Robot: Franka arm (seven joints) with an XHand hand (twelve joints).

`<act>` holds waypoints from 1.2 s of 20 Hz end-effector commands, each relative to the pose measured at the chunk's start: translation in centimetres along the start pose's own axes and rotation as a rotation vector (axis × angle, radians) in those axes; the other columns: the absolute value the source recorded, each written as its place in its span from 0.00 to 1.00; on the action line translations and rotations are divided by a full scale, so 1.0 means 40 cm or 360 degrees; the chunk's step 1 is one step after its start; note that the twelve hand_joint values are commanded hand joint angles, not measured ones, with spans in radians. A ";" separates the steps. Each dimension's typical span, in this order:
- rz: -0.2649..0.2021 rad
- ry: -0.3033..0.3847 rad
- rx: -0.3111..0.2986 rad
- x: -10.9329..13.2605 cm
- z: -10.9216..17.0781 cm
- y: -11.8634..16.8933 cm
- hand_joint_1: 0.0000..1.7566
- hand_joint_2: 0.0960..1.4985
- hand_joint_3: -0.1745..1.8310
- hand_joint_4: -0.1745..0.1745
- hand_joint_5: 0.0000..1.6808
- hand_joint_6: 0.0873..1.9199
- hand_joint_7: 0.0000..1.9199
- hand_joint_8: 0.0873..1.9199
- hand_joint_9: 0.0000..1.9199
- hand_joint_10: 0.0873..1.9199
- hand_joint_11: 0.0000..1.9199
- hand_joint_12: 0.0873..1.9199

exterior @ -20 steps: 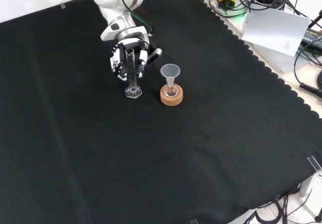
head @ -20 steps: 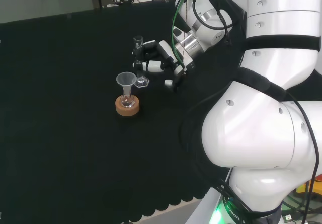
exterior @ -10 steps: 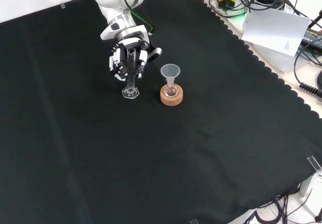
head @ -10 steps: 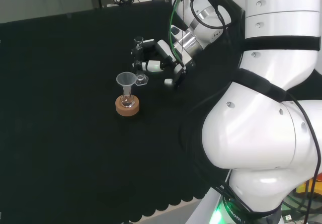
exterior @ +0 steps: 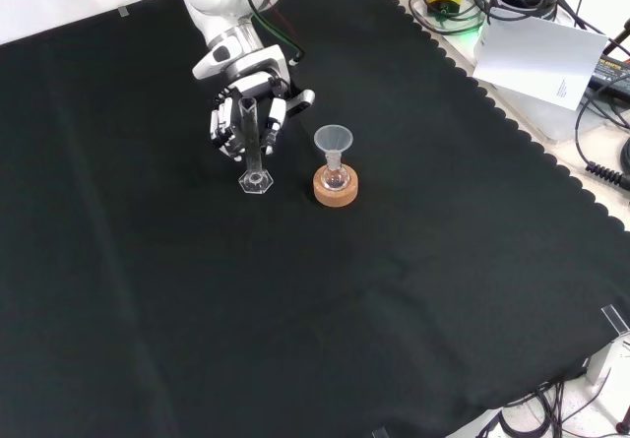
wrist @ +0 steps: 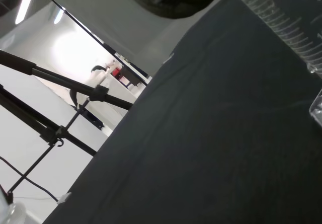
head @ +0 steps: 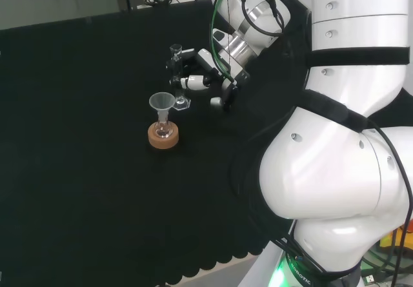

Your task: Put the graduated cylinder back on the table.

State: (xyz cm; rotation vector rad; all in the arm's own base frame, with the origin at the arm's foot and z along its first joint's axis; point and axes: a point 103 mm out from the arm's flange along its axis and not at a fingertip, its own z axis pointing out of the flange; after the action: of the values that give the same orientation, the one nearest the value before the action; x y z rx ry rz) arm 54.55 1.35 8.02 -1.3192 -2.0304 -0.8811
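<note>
nearest in the front view, a cork ring (exterior: 335, 185) sits on the black cloth (exterior: 394, 310), carrying a small round flask (exterior: 335, 174) with a clear funnel (exterior: 333, 141) in its neck. just left of it and slightly farther off, the graduated cylinder (exterior: 250, 143) stands upright, long axis vertical, open mouth up, its hexagonal foot (exterior: 255, 180) on or just at the cloth; touch cannot be judged. behind its upper tube the hand (exterior: 241, 113) has its fingers curled round the glass. from the head view, the cylinder (head: 175, 74) stands beyond the funnel (head: 161, 102), and the hand (head: 200, 74) reaches in from the right. up close, the wrist view alone reveals the printed scale marks on the tube (wrist: 289, 25).
</note>
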 end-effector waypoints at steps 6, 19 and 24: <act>0.0022 0.0001 0.0027 -0.003 -0.012 0.008 0.63 0.59 0.00 0.45 0.41 0.33 0.43 0.29 0.60 0.00 0.37 0.58; 0.0002 -0.0015 0.0019 0.041 -0.067 -0.005 0.55 0.55 0.00 0.32 0.23 0.26 0.29 0.33 0.49 0.00 0.22 0.66; 0.0006 -0.0061 0.0003 0.083 -0.124 -0.018 0.53 0.54 0.00 0.31 0.22 0.22 0.24 0.33 0.45 0.00 0.19 0.67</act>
State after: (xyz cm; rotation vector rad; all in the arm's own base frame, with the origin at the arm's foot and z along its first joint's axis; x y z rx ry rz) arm 54.14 0.12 11.36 -1.3228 -2.0448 -0.8660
